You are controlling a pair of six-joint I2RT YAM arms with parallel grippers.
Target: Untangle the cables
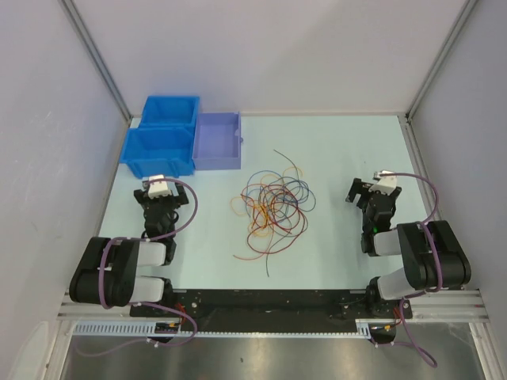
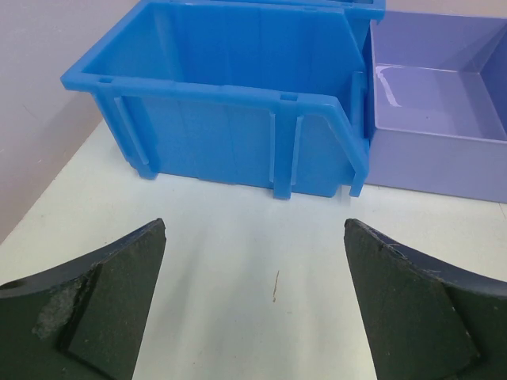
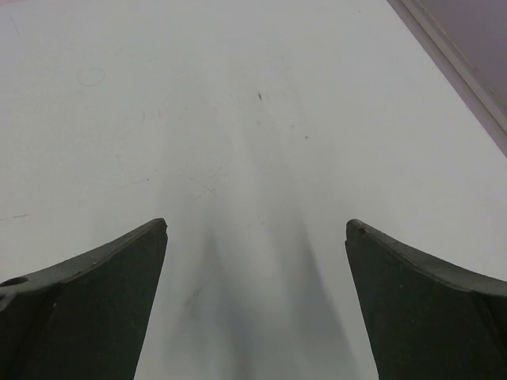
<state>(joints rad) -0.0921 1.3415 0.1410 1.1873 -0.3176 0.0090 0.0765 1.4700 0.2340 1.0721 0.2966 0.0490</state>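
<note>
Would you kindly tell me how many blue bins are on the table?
2. The far blue bin sits at the far left; the near blue bin stands just in front of it, beside the purple tray. None seems hidden.

The bin (image 2: 230, 134) is glossy blue plastic with moulded ribs, the tray (image 2: 444, 158) smooth lilac plastic with a sheen, and the table (image 2: 238, 269) pale and matt, faintly scratched and specked. The cables (image 1: 271, 204) look like thin plastic-coated wire. The left gripper (image 2: 255, 229) has matt black pads (image 2: 111, 317), one scuffed grey; those of the right gripper (image 3: 257, 228) look matt and even.
</note>
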